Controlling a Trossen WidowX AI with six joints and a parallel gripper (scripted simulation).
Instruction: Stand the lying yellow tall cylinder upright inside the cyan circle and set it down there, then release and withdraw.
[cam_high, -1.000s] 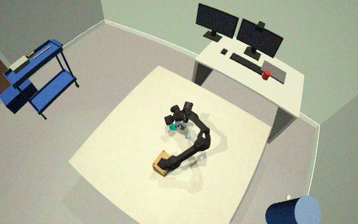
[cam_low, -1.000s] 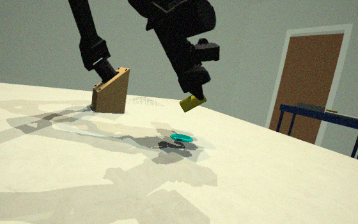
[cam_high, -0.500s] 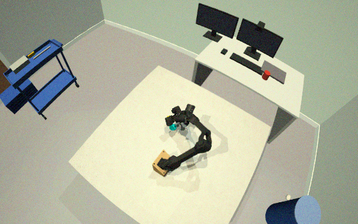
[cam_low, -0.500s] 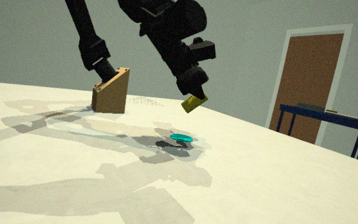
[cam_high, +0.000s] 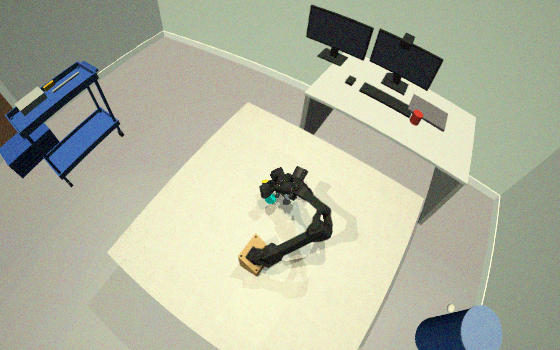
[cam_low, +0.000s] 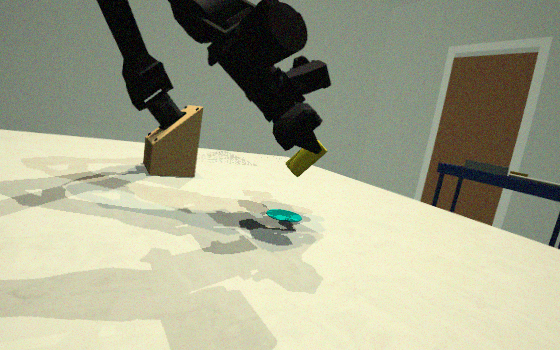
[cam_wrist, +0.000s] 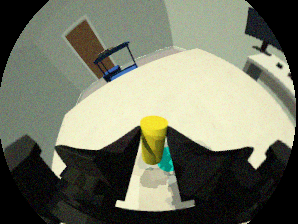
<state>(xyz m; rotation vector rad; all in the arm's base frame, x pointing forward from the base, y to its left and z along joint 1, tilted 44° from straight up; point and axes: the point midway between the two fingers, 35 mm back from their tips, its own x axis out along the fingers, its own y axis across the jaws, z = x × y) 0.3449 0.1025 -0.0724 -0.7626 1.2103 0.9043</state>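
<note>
The yellow tall cylinder (cam_high: 265, 181) (cam_low: 306, 160) (cam_wrist: 153, 142) is held in the air, tilted about halfway between lying and upright in the exterior view. My gripper (cam_low: 317, 149) (cam_wrist: 153, 128) is shut on it near its upper end, with one fingertip on each side in the wrist view. The cyan circle (cam_high: 270, 199) (cam_low: 284, 215) (cam_wrist: 165, 161) lies flat on the table top, below the cylinder. In the wrist view the right finger hides part of the circle. In the top view the arm hides most of the cylinder and part of the circle.
The arm's wooden base block (cam_high: 252, 255) (cam_low: 175, 145) stands on the pale table top (cam_high: 200, 200) (cam_low: 425, 280). Arm shadows fall around the circle. Beyond the table are a desk (cam_high: 340, 100) with monitors, a blue cart (cam_high: 82, 142) and a blue bin (cam_high: 445, 332).
</note>
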